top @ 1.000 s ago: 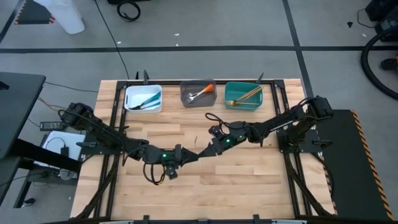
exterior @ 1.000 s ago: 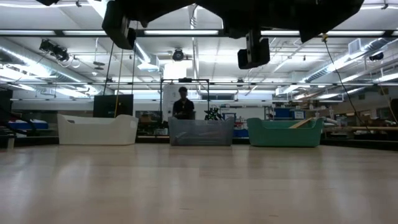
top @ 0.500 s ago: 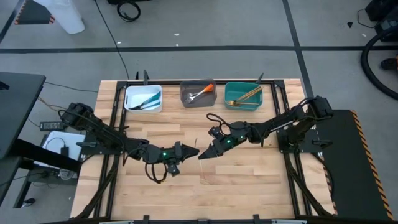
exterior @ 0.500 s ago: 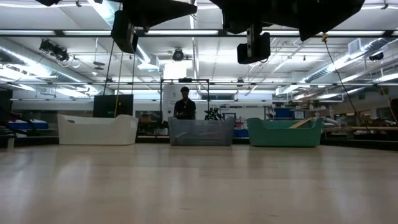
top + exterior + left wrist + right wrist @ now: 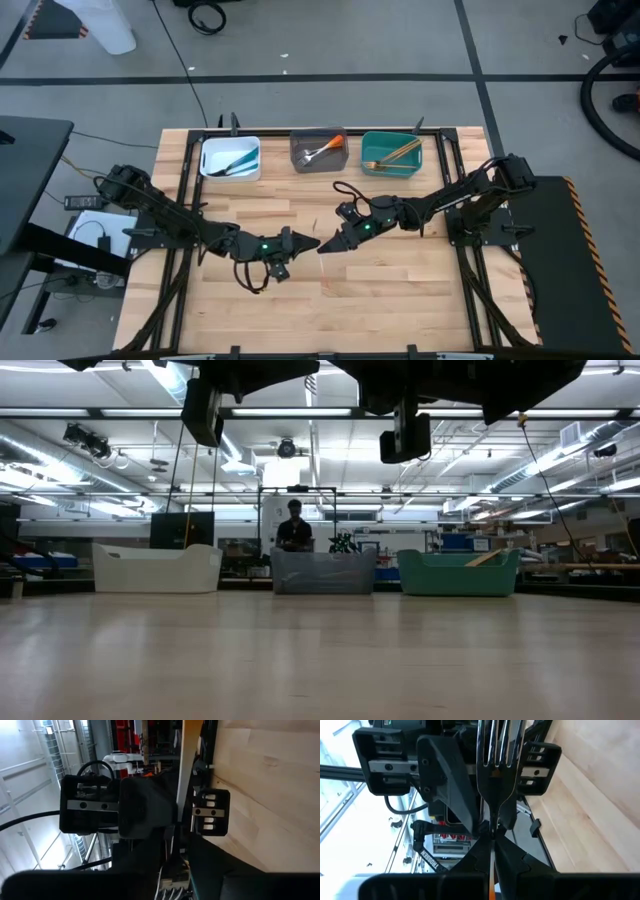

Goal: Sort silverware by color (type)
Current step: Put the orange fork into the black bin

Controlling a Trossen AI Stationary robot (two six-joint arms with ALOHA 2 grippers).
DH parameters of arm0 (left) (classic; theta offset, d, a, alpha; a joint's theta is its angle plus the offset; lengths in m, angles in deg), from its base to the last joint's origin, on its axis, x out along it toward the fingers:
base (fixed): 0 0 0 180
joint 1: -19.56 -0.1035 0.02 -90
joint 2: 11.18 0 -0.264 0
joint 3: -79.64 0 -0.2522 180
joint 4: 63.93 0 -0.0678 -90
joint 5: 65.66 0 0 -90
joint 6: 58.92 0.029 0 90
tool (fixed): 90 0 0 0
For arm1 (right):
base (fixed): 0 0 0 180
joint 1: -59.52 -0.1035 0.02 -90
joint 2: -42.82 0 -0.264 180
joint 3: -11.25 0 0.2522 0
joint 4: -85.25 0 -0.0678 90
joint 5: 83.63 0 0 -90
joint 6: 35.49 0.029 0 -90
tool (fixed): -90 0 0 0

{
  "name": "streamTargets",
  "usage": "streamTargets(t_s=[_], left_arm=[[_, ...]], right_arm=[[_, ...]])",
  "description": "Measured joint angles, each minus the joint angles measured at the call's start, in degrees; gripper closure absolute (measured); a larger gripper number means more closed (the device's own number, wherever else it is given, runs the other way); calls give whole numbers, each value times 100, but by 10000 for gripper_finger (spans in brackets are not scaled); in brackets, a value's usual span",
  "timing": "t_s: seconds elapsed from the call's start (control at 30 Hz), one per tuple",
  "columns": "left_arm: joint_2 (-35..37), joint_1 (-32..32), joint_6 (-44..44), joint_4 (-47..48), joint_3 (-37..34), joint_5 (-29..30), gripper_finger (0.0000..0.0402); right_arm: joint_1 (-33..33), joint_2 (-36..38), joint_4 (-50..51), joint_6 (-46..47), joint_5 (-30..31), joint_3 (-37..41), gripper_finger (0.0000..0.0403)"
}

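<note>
A fork (image 5: 496,755) with a silver head and an orange handle end (image 5: 492,892) hangs above the middle of the table, between my two grippers. My right gripper (image 5: 326,244) is shut on it, with the tines pointing toward the table's far edge. My left gripper meets it tip to tip, its fingers (image 5: 451,785) on either side of the fork's shaft. In the left wrist view the fork shows its orange handle, pale shaft and tines. Both grippers are high above the tabletop, at the low view's top edge. My right gripper pinches the fork's neck (image 5: 492,822) between its two fingers, just below the head. The fingers lie across the fork, roughly level, coming from the table's right. The fork is lifted clear, tines toward the table's far edge. My left gripper closes on the fork's shaft below the head, one finger at each side edge. The fingers come roughly level from the table's left, across the fork. Whether both fingers press on the metal cannot be told.
Three bins stand along the far edge. The white bin (image 5: 230,158) holds blue-handled pieces, the grey bin (image 5: 318,152) an orange-handled fork, and the teal bin (image 5: 391,153) gold ones. A person (image 5: 293,528) stands in the room beyond the table.
My left gripper has barely moved, staying close to the tip of my right gripper, and now flanks the fork's shaft. My right gripper has kept the fork nearly still.
</note>
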Motion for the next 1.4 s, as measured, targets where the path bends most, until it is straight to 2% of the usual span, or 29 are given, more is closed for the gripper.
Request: streamTargets(t_s=[0.53, 0.77, 1.13, 1.4], left_arm=[[0, -4, -32, 4, 0, -96, 381], [0, 0, -44, 2, 0, -99, 385], [0, 0, -50, 11, 0, -53, 387], [0, 0, -74, 13, 1, -58, 387]], right_arm=[[-97, 0, -44, 48, 189, 2, 382], [-107, 0, -46, -4, 138, 2, 376], [-105, 4, -44, -24, -79, 2, 322], [24, 4, -44, -22, -467, 2, 307]])
